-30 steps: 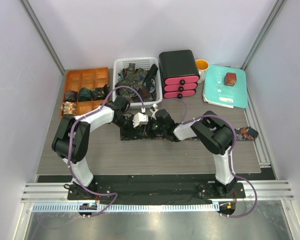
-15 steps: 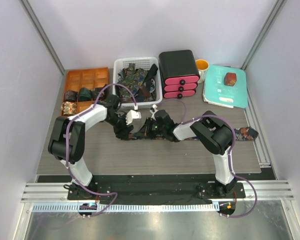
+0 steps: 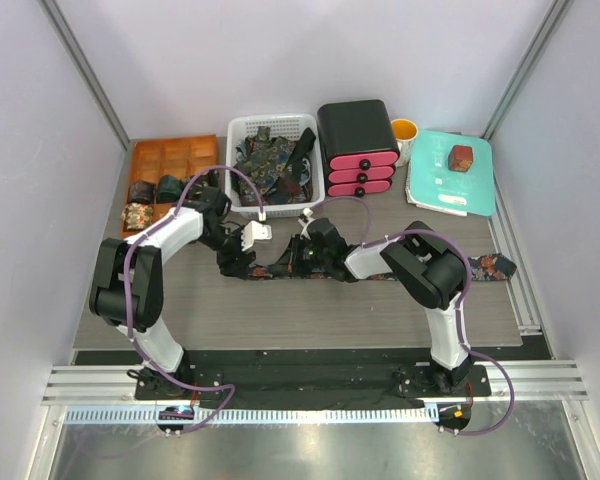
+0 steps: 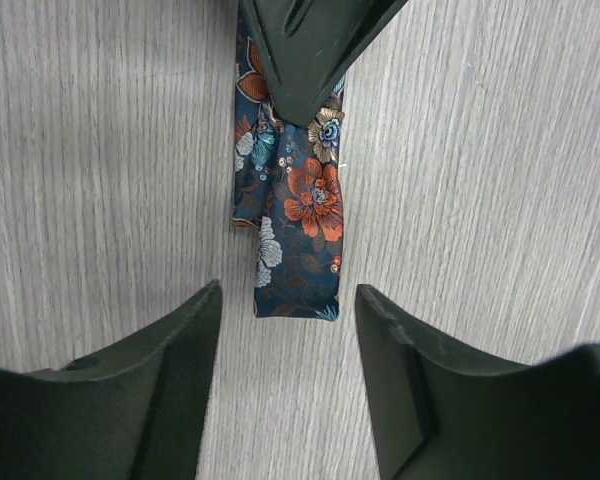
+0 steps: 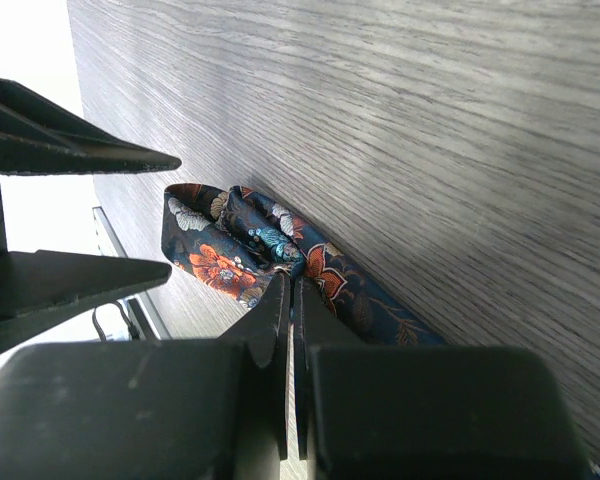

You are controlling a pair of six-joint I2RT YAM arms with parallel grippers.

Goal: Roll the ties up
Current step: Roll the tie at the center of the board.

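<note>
The left fingers (image 4: 180, 360) have backed off the tie (image 4: 298, 225) and spread apart. Its folded end lies on the surface (image 3: 280, 312) just before the basket (image 3: 242, 130), with the right fingers (image 5: 268, 318) together, pinning it. Rolling has barely begun; the next move is probably to regrip that fold and wind.

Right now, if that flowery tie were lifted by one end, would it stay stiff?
Probably floppy: the floral tie lies flat on the table, its end folded into a soft loop. Likely light, being a thin strip. Unrolled, it should drape from the right claw, not roll.
</note>
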